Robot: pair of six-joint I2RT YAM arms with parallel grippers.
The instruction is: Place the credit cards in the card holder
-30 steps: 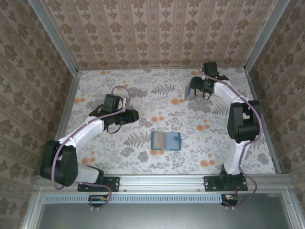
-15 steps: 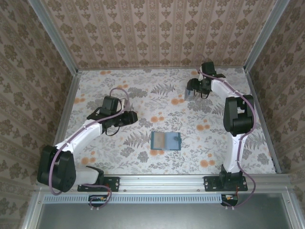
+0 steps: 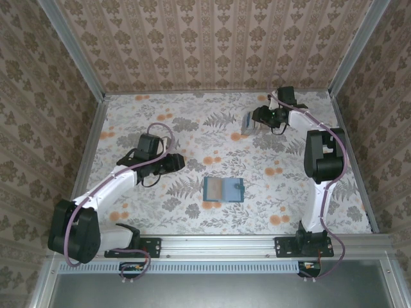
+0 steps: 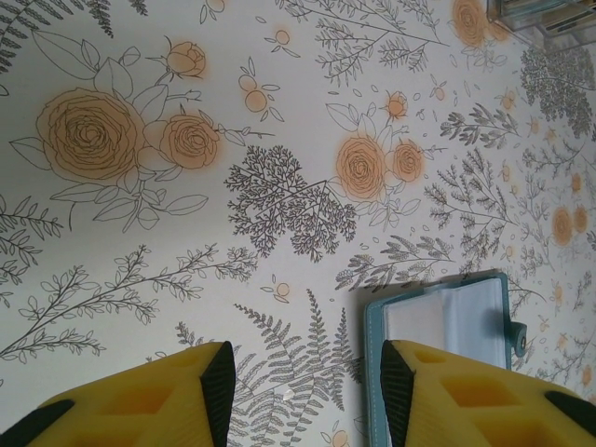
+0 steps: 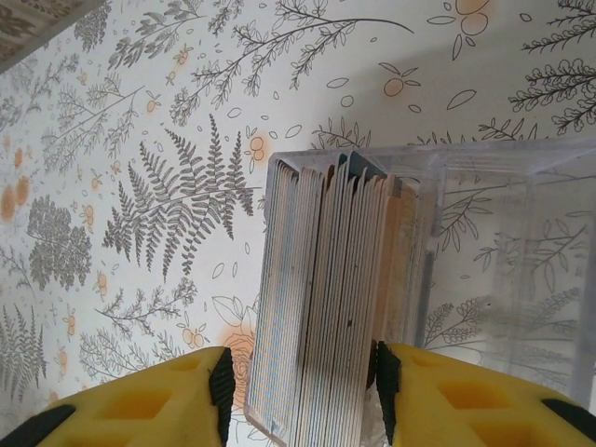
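Right arm (image 3: 321,154) outstretched, fingers (image 5: 149,400) astride credit cards (image 5: 326,298); left arm (image 3: 109,183) bent.

On my bench (image 3: 192,218) the card holder (image 3: 223,190) lies flat, a little toward 6 o'clock of the middle. My left tool (image 3: 176,160) sits at the holder's 10 o'clock, apart from it. Seen from that wrist, the holder lies at 4 o'clock, partly behind one finger. The credit cards (image 3: 249,126) stand on edge at one end of a box (image 5: 503,233), at the holder's 1 o'clock, between my right tool's (image 5: 303,382) fingers.
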